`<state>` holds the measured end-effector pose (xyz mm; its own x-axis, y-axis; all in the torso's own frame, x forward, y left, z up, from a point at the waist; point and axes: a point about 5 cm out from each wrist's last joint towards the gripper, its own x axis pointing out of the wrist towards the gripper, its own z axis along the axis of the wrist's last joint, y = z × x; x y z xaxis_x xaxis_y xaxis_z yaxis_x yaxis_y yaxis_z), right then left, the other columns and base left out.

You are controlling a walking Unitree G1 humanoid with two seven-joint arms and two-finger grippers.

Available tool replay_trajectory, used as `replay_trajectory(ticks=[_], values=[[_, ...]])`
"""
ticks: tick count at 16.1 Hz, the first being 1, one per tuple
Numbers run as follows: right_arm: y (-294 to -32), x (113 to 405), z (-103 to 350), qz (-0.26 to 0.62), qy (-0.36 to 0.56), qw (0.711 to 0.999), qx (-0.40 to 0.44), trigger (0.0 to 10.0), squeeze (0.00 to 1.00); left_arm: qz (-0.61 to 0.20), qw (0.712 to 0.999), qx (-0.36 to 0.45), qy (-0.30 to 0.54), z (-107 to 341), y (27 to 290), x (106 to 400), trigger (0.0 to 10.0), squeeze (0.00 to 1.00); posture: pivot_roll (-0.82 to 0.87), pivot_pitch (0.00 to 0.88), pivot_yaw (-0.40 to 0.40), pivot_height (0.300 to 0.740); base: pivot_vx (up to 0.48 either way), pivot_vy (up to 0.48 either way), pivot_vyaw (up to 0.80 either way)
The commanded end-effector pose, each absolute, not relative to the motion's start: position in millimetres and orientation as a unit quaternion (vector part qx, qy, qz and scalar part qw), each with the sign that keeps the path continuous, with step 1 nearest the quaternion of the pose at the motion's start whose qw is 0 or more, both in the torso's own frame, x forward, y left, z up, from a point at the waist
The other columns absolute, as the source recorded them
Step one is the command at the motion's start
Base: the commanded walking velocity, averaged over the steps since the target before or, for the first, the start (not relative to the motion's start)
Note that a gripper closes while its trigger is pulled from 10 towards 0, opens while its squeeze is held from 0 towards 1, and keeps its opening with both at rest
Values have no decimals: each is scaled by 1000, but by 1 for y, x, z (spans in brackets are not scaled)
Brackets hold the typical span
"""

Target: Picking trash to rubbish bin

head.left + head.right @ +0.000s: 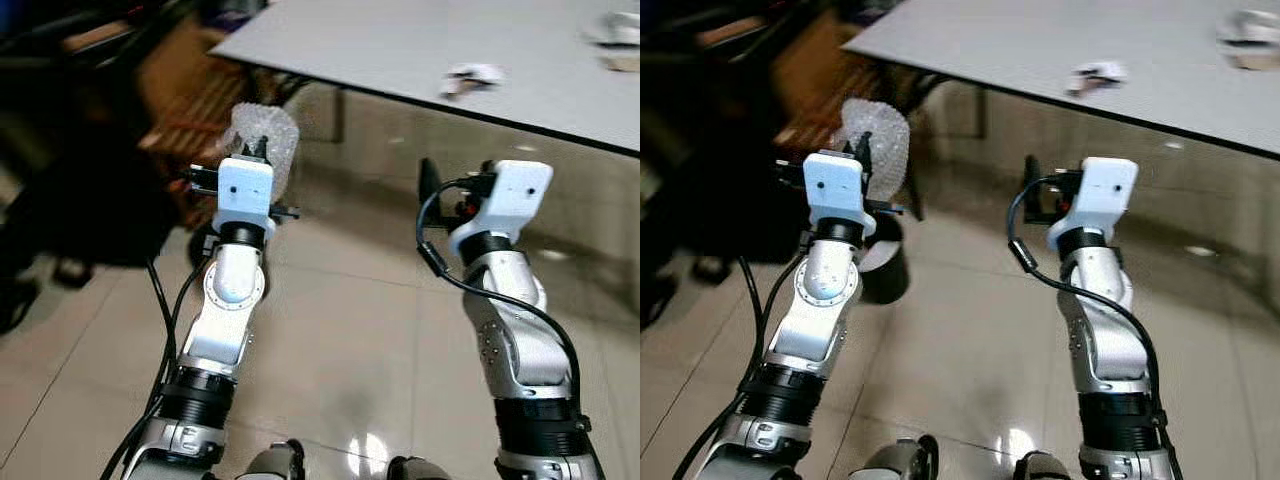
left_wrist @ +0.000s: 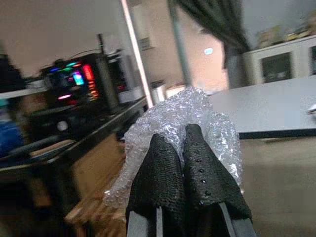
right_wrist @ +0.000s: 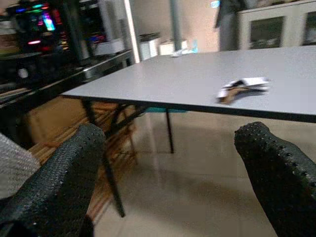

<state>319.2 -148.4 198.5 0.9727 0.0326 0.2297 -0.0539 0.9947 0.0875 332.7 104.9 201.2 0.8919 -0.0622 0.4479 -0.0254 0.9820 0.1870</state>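
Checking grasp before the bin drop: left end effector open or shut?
Shut. The left end effector has both fingers pressed together, pinching the crumpled bubble wrap.

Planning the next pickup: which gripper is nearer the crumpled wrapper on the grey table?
Right. The right gripper, fingers open, faces the crumpled wrapper just short of the grey table. The left gripper is farther left, shut on bubble wrap.
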Motion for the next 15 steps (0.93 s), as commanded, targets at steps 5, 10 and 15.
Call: replay_trajectory(ticks=[5, 10, 15], values=[[-147, 319, 198, 28, -114, 992, 43, 10000, 0, -6, 969, 96, -227, 200, 106, 333, 10000, 0, -77, 142, 67, 740, 0, 0, 800], [-146, 319, 198, 30, -113, 992, 42, 10000, 0, -6, 969, 97, -225, 200, 107, 334, 10000, 0, -74, 149, 68, 740, 0, 0, 800], [-145, 319, 197, 32, -111, 992, 44, 10000, 0, -7, 970, 97, -223, 200, 108, 334, 10000, 0, -70, 152, 70, 740, 0, 0, 800]])
